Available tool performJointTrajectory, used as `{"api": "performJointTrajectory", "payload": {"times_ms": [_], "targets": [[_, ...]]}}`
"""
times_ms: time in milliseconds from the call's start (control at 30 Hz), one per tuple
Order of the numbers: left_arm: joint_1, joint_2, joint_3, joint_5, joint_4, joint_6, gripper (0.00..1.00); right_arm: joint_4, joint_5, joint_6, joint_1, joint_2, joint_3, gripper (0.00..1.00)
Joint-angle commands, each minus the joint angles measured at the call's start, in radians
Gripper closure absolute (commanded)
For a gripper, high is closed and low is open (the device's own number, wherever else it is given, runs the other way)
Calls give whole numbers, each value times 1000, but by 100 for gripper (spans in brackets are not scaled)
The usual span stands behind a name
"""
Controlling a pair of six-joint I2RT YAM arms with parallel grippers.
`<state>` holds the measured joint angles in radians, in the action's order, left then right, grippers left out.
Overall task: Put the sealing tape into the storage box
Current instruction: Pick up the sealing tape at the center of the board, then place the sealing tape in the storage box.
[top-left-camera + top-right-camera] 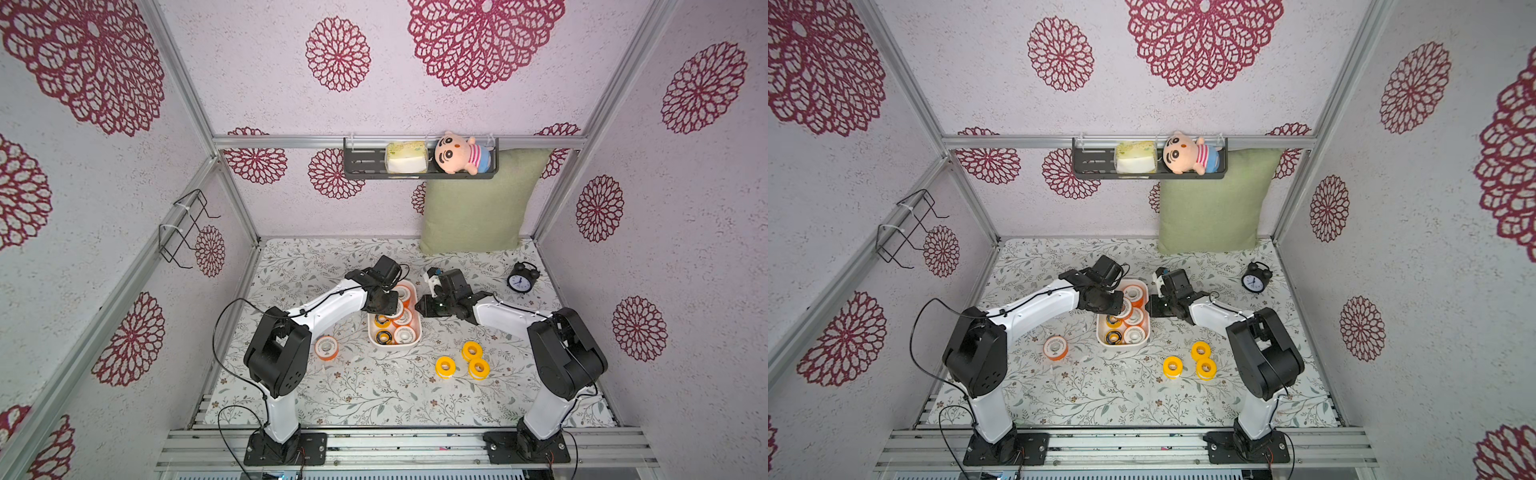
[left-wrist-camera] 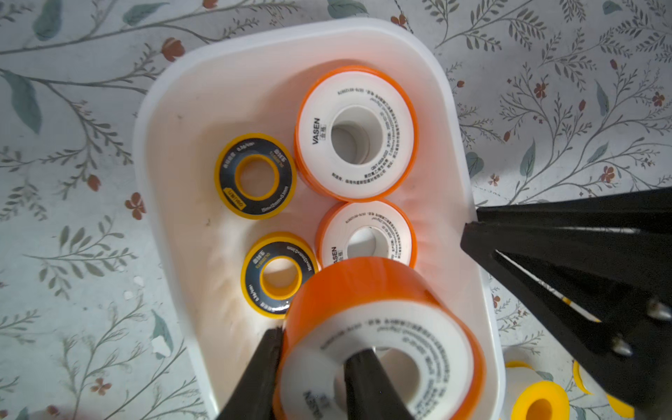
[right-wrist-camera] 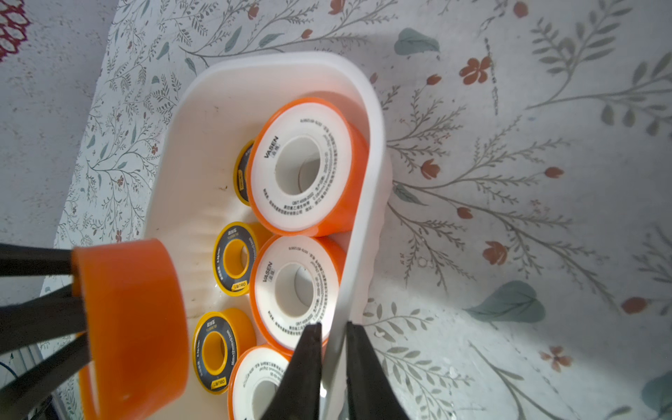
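pinching box (image 3: pixel 378 127) wall at 3 o'clock in right gripper (image 3: pixel 332 329), seemingly to steady it; clamping roll (image 2: pixel 363 291) rim in left gripper (image 2: pixel 314 349) for placing.

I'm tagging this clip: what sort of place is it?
Probably a lab test booth dressed like a home: aluminium frame, base rail, plus a cushion and alarm clock.

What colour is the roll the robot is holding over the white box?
The roll is orange with a white face, clearest in the left wrist view.
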<state>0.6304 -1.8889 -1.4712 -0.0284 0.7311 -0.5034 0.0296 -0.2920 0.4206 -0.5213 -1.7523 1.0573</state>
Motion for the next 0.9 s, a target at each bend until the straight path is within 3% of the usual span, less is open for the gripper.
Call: {"api": "performJointTrajectory", "payload": {"times_ms": [0, 867], "targets": [[10, -34, -40, 54, 27, 20, 81, -10, -13, 4, 2, -3, 7, 82], [35, -189, -164, 31, 89, 25, 80, 3, -12, -5, 2, 8, 9, 81]]}}
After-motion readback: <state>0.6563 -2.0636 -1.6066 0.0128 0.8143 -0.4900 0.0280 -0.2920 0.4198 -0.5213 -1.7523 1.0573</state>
